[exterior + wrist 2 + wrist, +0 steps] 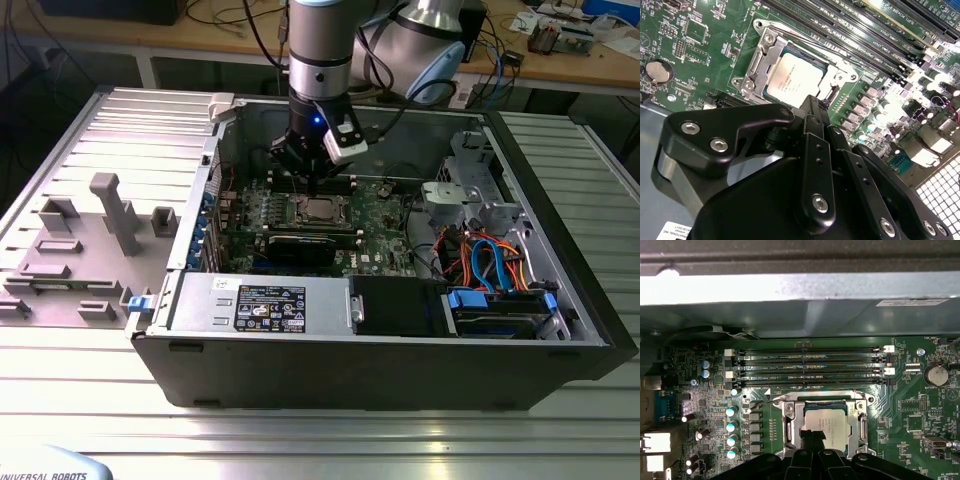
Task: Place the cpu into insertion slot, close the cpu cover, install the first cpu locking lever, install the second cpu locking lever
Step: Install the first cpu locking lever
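Lists end effector (pixel 817 105), pressed together, just above closed cpu cover (pixel 760 60). Reads as lever stage; calls for steady press.

Exterior view high and oblique over the open case (pixel 400 372); both wrist views close above the cpu (pixel 793 78)

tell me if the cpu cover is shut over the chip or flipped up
Shut: in both wrist views the cpu cover lies flat around the cpu, its metal top showing through the cut-out.
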Robot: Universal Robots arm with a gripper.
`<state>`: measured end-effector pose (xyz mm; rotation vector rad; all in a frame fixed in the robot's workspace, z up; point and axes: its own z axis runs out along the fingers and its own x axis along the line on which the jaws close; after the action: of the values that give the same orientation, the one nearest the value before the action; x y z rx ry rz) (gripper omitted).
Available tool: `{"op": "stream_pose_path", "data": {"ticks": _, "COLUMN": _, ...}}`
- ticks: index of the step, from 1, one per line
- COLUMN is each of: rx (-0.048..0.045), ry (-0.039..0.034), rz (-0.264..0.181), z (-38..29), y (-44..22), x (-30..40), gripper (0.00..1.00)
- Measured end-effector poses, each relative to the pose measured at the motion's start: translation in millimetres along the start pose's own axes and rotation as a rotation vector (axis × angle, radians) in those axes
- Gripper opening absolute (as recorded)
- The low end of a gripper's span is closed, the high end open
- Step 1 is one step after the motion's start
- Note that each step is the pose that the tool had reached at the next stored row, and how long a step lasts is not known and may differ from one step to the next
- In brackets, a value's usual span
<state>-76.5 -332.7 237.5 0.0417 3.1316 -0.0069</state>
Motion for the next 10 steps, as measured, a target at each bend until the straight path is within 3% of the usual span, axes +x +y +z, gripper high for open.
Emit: {"op": "stream_pose_path", "data": {"ticks": 10, "rx": 0.0, "ry": 0.0, "rz": -0.001, "z": -0.1, "y": -0.3, "x": 10.9, "gripper": 0.11}}
